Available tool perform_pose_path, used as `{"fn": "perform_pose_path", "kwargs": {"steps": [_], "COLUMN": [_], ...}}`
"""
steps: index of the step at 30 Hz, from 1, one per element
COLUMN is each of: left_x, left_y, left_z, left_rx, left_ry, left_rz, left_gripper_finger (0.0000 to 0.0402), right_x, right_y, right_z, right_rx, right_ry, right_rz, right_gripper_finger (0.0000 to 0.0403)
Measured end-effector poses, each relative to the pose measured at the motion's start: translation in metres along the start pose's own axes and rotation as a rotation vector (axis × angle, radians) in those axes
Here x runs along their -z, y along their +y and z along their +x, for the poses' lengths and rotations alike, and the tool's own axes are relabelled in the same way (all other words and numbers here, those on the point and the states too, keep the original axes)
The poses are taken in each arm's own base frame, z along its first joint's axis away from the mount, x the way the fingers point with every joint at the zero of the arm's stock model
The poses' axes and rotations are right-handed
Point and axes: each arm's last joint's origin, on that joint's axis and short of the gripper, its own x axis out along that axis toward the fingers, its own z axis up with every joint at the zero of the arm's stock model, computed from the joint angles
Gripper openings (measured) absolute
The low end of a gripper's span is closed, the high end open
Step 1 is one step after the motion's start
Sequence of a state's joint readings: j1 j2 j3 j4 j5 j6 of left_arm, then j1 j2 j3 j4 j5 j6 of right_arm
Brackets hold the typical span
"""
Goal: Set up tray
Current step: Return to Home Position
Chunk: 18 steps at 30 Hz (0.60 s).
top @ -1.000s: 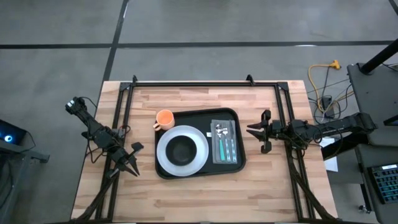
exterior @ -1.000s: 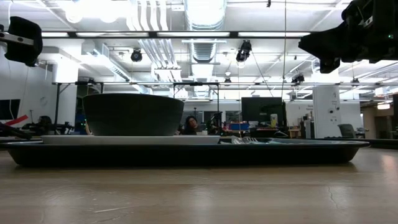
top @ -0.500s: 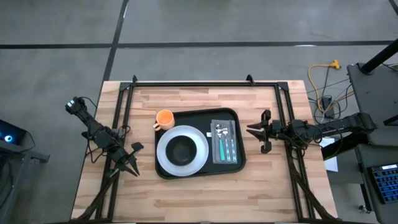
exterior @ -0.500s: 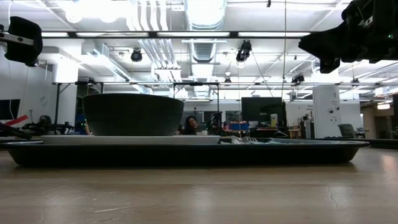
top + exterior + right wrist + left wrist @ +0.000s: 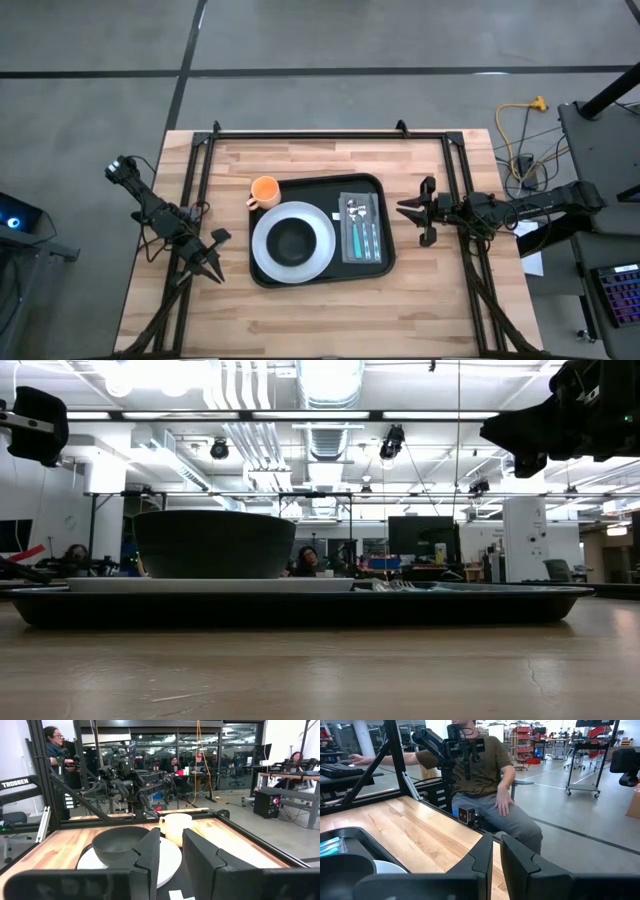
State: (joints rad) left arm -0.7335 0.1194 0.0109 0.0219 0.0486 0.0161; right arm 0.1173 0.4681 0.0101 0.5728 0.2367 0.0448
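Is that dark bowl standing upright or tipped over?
Upright. The bowl sits level with its rim up on the white plate, and the high view looks down into it.

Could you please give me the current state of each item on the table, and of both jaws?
Large black rectangular tray: flat on the wooden table, loaded.
Round white plate: on the tray.
Dark bowl: upright on the plate, looks empty.
Orange cup: upright at the tray's corner.
Cutlery packet: flat in the tray.
Left gripper: empty, jaws nearly together.
Right gripper: empty, jaws slightly apart.
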Motion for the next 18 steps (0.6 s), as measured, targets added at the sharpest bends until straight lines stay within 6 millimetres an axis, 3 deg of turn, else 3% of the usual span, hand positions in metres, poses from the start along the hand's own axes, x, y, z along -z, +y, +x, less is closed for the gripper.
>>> {"fn": "perform_pose_path", "kwargs": {"steps": [18], "left_x": [-0.0001], "left_y": [0.0], "left_z": [0.0], "left_rx": [0.0], "left_ry": [0.0], "left_rz": [0.0], "left_gripper_finger": [0.0018], "right_x": [0.0001], "right_y": [0.0], "right_z": [0.0], "right_rx": [0.0], "right_ry": [0.0], "right_rz": [0.0], "right_gripper_finger": [0.0084]}}
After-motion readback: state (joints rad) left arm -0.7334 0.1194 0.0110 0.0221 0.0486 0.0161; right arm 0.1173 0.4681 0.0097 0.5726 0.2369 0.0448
